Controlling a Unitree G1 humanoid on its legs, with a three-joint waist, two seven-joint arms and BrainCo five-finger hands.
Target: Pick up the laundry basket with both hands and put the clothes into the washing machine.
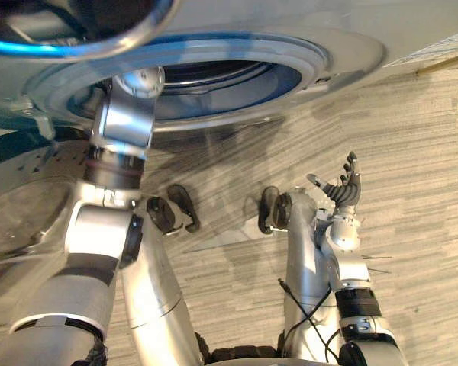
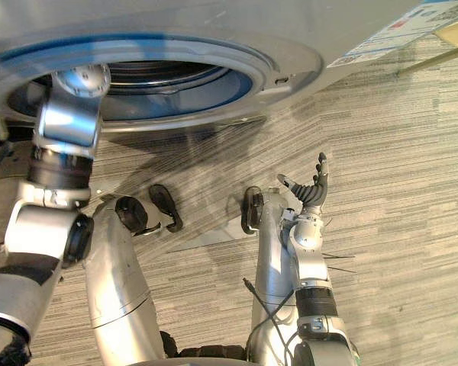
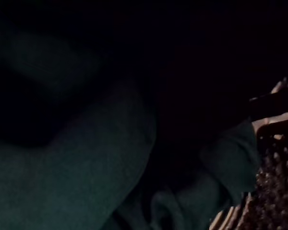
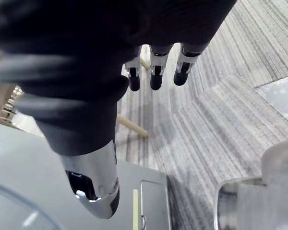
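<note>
Where the right hand (image 1: 343, 191) hangs above the striped grey carpet (image 1: 420, 152), its fingers (image 4: 156, 79) are straight and a little apart. The thumb sticks out to one side and the hand holds nothing. In the right wrist view the dark tips sit in a row with carpet past them. This hand is well apart from the washing machine (image 1: 351, 46), off to the right of its round opening and nearer the robot.

The left arm (image 1: 126, 122) comes up from the lower left. It crosses the blue-ringed rim of the drum opening (image 1: 237, 80) and goes in. The left hand is hidden inside the drum, so I cannot tell whether it is spread or clamped on anything.

The left wrist view is very dark. Teal clothes (image 3: 101, 167) lie in soft folds across most of it. Just beside them is a patch of the drum's perforated inner wall, with its edge against the cloth. The clothes lie in the drum.
</note>
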